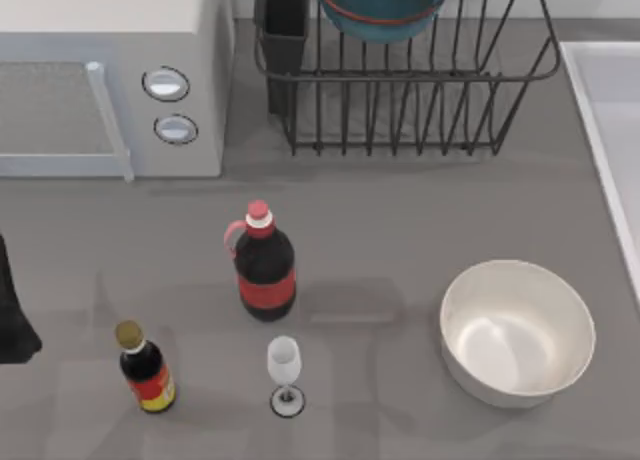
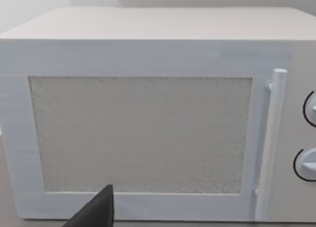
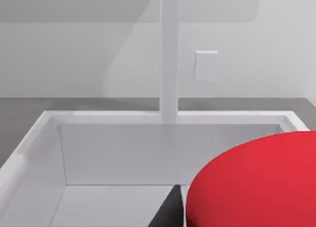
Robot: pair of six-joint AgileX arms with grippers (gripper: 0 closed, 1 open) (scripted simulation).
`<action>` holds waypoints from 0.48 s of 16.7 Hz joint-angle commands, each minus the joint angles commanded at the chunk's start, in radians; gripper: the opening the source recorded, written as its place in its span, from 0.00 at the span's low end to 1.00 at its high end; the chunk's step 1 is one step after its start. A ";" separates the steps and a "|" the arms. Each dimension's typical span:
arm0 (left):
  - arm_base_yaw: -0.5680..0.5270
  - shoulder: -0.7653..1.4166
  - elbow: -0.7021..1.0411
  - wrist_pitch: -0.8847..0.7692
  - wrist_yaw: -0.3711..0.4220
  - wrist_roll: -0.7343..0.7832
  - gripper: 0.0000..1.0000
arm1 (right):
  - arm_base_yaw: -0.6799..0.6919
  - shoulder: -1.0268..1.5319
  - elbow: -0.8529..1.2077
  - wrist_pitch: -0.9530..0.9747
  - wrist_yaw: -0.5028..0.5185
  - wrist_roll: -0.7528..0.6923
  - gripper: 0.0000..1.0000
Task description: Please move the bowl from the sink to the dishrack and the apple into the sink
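Note:
The teal-blue bowl (image 1: 382,8) with its red-orange band rests inside the black wire dishrack (image 1: 420,100) at the back of the table. The pale sink (image 1: 612,120) lies along the right edge. In the right wrist view the glossy red apple (image 3: 256,182) looms large just above the sink basin (image 3: 123,158), and my right gripper (image 3: 232,218) is shut on it, one dark finger (image 3: 170,209) showing beside the fruit. My left arm (image 1: 12,325) is parked at the table's left edge, facing the microwave.
A white microwave (image 1: 110,80) fills the back left. A red-capped cola bottle (image 1: 264,265), a small soy bottle (image 1: 146,368) and a wine glass (image 1: 285,372) stand front centre. A large white bowl (image 1: 517,330) sits front right near the sink. A faucet post (image 3: 169,54) rises behind the basin.

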 joint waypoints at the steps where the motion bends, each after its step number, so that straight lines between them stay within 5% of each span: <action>1: 0.000 0.000 0.000 0.000 0.000 0.000 1.00 | 0.000 0.000 0.000 0.000 0.000 0.000 0.75; 4: 0.000 0.000 0.000 0.000 0.000 0.000 1.00 | 0.000 0.000 0.000 0.000 0.000 0.000 0.98; 8: 0.000 0.000 0.000 0.000 0.000 0.000 1.00 | 0.000 0.000 0.000 0.000 0.000 0.000 1.00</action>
